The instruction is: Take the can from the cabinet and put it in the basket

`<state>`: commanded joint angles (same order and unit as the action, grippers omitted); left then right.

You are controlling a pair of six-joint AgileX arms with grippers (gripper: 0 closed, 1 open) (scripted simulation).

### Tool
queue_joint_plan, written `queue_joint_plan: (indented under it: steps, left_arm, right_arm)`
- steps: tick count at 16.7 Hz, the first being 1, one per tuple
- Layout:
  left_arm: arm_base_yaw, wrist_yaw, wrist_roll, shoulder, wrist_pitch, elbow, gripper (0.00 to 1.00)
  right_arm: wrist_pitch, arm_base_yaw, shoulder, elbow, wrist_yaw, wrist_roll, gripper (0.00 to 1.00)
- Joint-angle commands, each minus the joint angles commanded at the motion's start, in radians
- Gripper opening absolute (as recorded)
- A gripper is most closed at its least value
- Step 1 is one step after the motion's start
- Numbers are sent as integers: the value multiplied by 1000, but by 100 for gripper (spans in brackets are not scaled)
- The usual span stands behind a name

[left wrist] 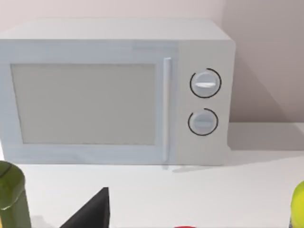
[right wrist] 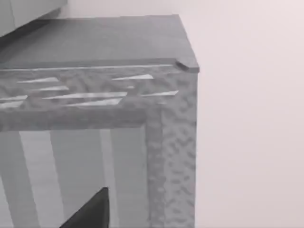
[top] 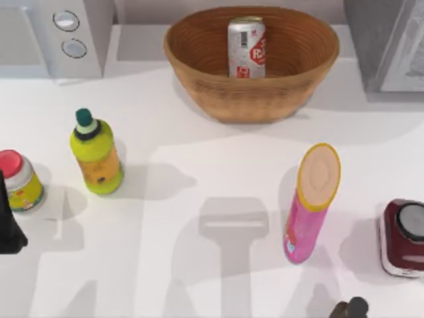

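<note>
On the white bench (top: 218,179), neither arm's jaws can be judged open or closed. The small silver red-labelled can (top: 246,48) stands upright inside the wide orange-brown wicker basket (top: 199,73), left of the grey cabinet (top: 371,40).

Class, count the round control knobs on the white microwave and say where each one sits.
2. The upper knob and the lower knob are stacked on the panel beside the door of the microwave, which stands at the table's far left corner.
</note>
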<state>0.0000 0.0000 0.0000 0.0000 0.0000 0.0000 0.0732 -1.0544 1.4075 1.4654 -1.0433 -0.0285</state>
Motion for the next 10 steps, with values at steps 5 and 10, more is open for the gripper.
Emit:
queue_joint_plan:
  steps: [5, 10]
  left_arm:
    - [0, 0, 0, 0, 0, 0, 100]
    - [0, 0, 0, 0, 0, 0, 100]
  right_arm:
    - [271, 11, -58, 241, 9, -1, 100]
    - [308, 14, -68, 277, 11, -1, 100]
